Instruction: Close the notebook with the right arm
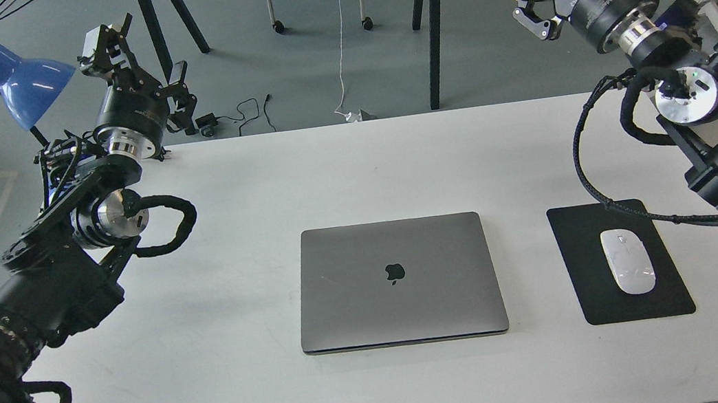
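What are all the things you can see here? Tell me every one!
notebook: one, grey, lid shut flat, middle of the table
mouse pad: one, black, right of the notebook
mouse: one, white, on the mouse pad
table: one, white, under everything
lamp: one, blue, far left corner
cables: a few, black and white, on the floor behind
left gripper: one, black, raised by the lamp
right gripper: one, black, open, raised at far right
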Action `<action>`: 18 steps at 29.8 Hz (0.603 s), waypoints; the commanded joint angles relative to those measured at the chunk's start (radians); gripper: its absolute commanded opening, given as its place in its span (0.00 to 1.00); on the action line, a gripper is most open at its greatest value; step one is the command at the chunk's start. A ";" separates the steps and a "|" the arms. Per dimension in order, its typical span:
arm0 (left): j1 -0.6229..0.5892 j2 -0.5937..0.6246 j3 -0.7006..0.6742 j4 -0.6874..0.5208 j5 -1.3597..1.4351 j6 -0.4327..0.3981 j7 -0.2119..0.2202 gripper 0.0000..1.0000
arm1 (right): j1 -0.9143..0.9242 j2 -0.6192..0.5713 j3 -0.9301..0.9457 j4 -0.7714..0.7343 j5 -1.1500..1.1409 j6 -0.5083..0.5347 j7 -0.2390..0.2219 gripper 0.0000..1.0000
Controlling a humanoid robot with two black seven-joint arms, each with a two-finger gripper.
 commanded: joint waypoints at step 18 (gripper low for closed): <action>0.002 -0.001 0.000 -0.002 0.000 0.000 0.000 1.00 | -0.089 0.052 0.111 0.053 0.000 -0.023 0.001 1.00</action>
